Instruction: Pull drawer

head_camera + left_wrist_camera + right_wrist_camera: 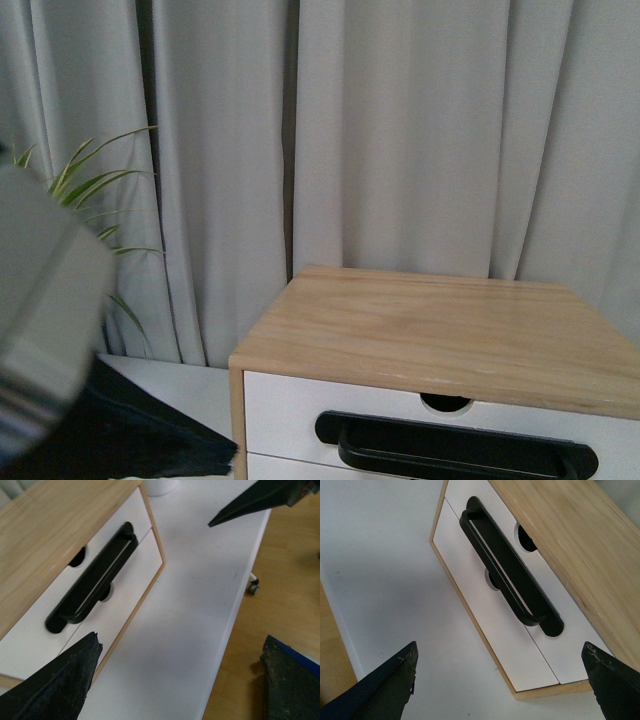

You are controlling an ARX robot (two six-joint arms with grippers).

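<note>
Front view: the cabinet (430, 320) sits lower right before a curtain (400, 130), with a plant (90, 185) at left. The drawer (290, 400) is under the wood top, closed flush, with the notch (446, 403) above the handle (455, 450). Left wrist view: my left gripper (152, 582) is spread wide, holding nothing, off the drawer (30, 642) and handle (95, 580), above the white table (200, 605). Right wrist view: my right gripper (499, 647) is also spread wide and empty, facing the drawer (575, 652), clear of the handle (510, 570).
</note>
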